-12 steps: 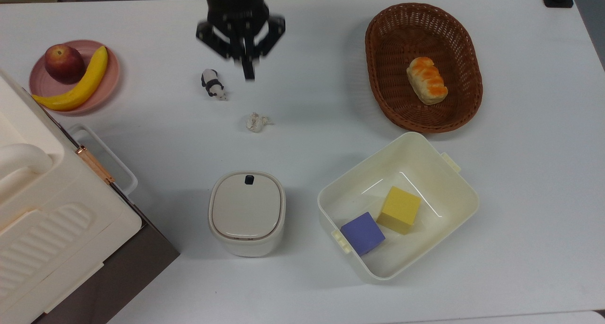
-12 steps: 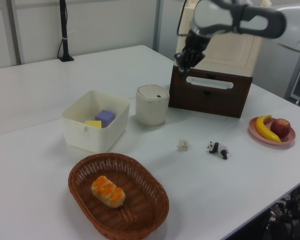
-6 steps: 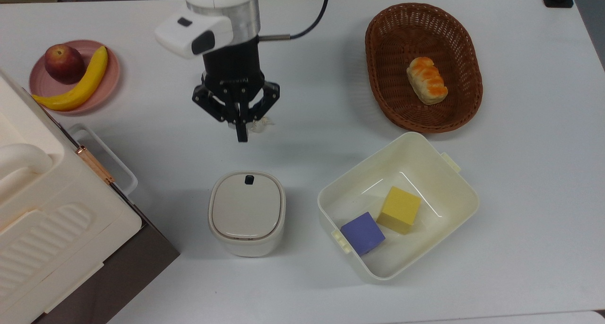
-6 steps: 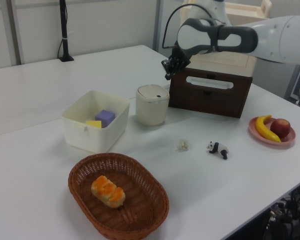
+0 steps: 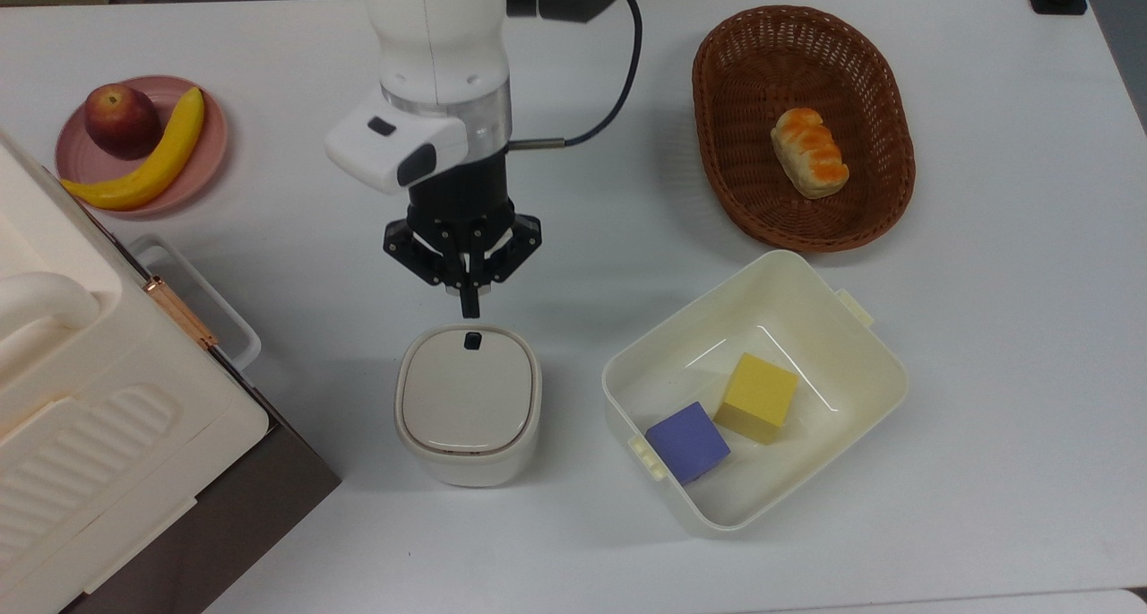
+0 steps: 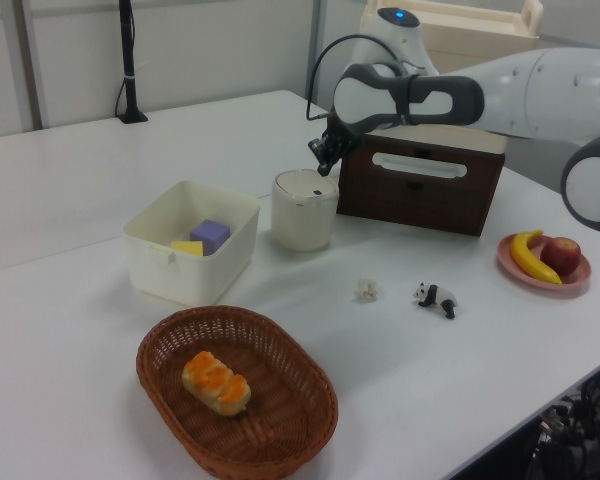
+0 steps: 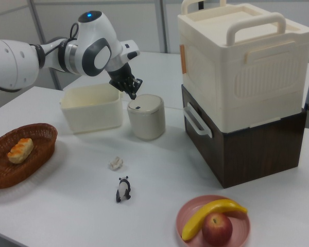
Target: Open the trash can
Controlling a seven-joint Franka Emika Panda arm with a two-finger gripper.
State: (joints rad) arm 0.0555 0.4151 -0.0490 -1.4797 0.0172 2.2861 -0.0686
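Hovering over the table, my gripper [image 5: 469, 309] points down with its fingers pressed together into one thin black tip, clenched on nothing. In the top view that tip sits just above the near rim of the trash can [image 5: 468, 403], right by the small dark button [image 5: 471, 340] on the flat beige lid [image 5: 466, 392], and the lid lies shut. In the left view my gripper [image 6: 321, 167] hangs close above the trash can [image 6: 304, 210]; I cannot tell whether the tip touches it. In the right view my gripper [image 7: 132, 95] is above the left edge of the trash can [image 7: 146, 117].

Moving outward: at the top view's right of the can stands the cream tub [image 5: 860, 363], holding a yellow block [image 5: 759, 397] and a purple block [image 5: 686, 441] side by side. Beyond the tub, the brown wicker basket [image 5: 887, 121] holds a bread roll [image 5: 809, 151]. At the top view's left, the big cream ribbed box [image 5: 90, 435] with its handle sits on a dark brown drawer unit [image 5: 260, 497]. Further off is the pink plate [image 5: 208, 161], with an apple [image 5: 122, 118] and a banana [image 5: 148, 167] touching. In the right view a crumpled paper scrap [image 7: 115, 163] and a toy panda [image 7: 123, 188] lie near each other on the white table [image 5: 986, 264], well apart from the can.
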